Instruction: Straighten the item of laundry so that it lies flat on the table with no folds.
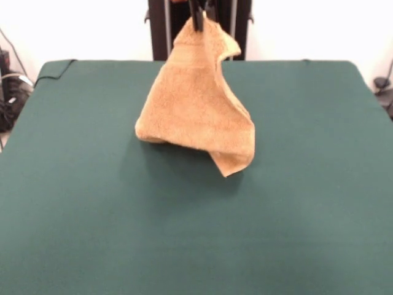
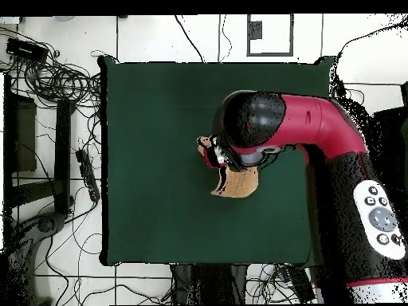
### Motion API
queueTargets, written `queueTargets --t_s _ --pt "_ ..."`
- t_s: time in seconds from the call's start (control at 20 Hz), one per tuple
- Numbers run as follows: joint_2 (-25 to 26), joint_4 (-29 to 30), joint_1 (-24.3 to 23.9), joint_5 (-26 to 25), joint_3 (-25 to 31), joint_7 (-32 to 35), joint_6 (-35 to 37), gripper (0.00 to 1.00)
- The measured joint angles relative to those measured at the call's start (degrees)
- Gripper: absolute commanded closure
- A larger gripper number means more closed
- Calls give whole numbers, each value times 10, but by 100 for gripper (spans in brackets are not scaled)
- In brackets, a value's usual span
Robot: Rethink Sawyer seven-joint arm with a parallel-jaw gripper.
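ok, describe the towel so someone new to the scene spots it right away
Start from the big dark green table; near its middle, toward the robot's side, the gripper holds a cloth up by one corner. That cloth is the towel: orange-tan terry, hanging in a folded cone shape with its lower edge near or on the tabletop. It is the only cloth item there and the only orange-tan colour against the green.

Nubby terry towel (image 1: 196, 104), matt cloth table (image 1: 92, 184)

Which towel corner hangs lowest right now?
On the towel, the folded-under corner at front-view right hangs lowest; the top corner is pinched in the hand.
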Motion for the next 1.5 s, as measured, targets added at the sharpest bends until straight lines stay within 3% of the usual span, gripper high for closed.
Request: queueTargets --t_s 0.55,0.95,1.5 --pt "90 -61 -20 -16 35 -23 1 100" --pt "102 -93 -18 -29 50 -25 43 100" --pt "103 -154 -17 -45 65 -25 161 100"
